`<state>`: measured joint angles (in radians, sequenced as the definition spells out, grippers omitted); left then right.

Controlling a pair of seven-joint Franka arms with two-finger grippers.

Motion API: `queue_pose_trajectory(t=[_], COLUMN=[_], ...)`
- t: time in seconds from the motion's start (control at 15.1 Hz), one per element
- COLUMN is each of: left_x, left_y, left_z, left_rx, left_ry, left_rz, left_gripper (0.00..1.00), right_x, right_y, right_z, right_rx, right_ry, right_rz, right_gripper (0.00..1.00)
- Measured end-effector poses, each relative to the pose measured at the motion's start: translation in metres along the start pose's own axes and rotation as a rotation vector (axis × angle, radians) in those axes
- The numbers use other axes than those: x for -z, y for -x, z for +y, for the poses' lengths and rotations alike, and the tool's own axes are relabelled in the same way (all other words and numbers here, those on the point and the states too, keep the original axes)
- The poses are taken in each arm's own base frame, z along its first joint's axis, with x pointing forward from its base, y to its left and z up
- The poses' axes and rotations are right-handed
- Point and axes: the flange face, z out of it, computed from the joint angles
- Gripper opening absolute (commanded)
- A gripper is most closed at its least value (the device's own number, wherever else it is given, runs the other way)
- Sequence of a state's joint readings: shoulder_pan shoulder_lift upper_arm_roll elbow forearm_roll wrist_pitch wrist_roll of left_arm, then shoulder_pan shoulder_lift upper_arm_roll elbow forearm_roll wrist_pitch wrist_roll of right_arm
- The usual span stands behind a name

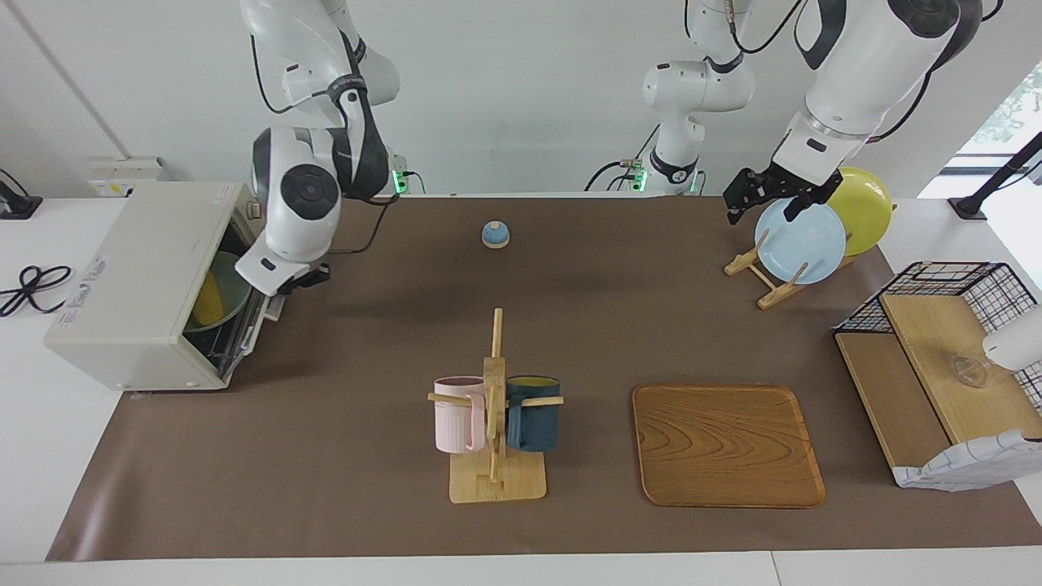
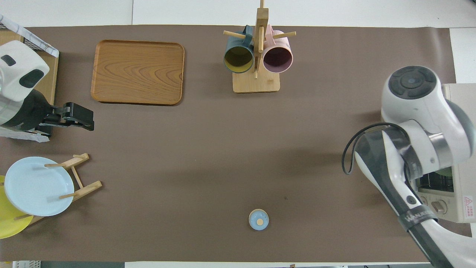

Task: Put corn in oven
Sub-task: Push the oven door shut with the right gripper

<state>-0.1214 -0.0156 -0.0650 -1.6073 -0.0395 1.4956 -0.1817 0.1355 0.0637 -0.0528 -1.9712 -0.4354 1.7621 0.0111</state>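
Note:
The off-white oven [image 1: 138, 277] stands at the right arm's end of the table with its door open; in the overhead view the oven [image 2: 459, 201] is mostly covered by the right arm. The yellow corn [image 1: 207, 299] lies inside it on a green plate [image 1: 232, 281]. My right gripper [image 1: 305, 281] is at the oven's opening, beside the plate; it is hidden in the overhead view. My left gripper [image 1: 765, 207] is open and empty high up beside the plate rack [image 1: 769, 281], and it also shows in the overhead view [image 2: 80, 116].
A light blue plate [image 1: 802, 242] and a yellow plate [image 1: 864, 207] stand in the rack. A small blue bell [image 1: 496, 234] sits near the robots. A mug stand [image 1: 494, 407], a wooden tray [image 1: 727, 445] and a wire-and-wood shelf [image 1: 936, 366] lie farther out.

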Motion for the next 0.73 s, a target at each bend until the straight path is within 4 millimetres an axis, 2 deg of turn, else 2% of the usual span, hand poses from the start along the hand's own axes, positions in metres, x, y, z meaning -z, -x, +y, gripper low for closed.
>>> queue_pose_trajectory(t=[0.13,0.2,0.26,0.46,0.59,0.66,0.73], left_x=[0.000,0.000,0.000,0.000,0.000,0.000,0.000], left_y=[0.000,0.000,0.000,0.000,0.000,0.000,0.000], left_z=[0.000,0.000,0.000,0.000,0.000,0.000,0.000], left_rx=[0.000,0.000,0.000,0.000,0.000,0.000,0.000], left_ry=[0.000,0.000,0.000,0.000,0.000,0.000,0.000], left_rz=[0.000,0.000,0.000,0.000,0.000,0.000,0.000], left_gripper=[1.00,1.00,1.00,1.00,1.00,1.00,1.00], right_x=[0.002,0.000,-0.002,0.005,0.026,0.044,0.062], right_y=[0.016,0.020,0.023,0.028,0.035,0.040,0.046], right_z=[0.043,0.058,0.066,0.070,0.076,0.082,0.087], right_rx=[-0.017,-0.031,-0.045,-0.066,-0.096,-0.113,-0.129], right_ry=[-0.015,-0.023,-0.032,-0.070,-0.135,-0.167,-0.211], right_rz=[0.012,0.015,0.015,0.007,-0.006,-0.007,0.003], right_gripper=[0.00,0.00,0.00,0.00,0.19,0.34,0.65])
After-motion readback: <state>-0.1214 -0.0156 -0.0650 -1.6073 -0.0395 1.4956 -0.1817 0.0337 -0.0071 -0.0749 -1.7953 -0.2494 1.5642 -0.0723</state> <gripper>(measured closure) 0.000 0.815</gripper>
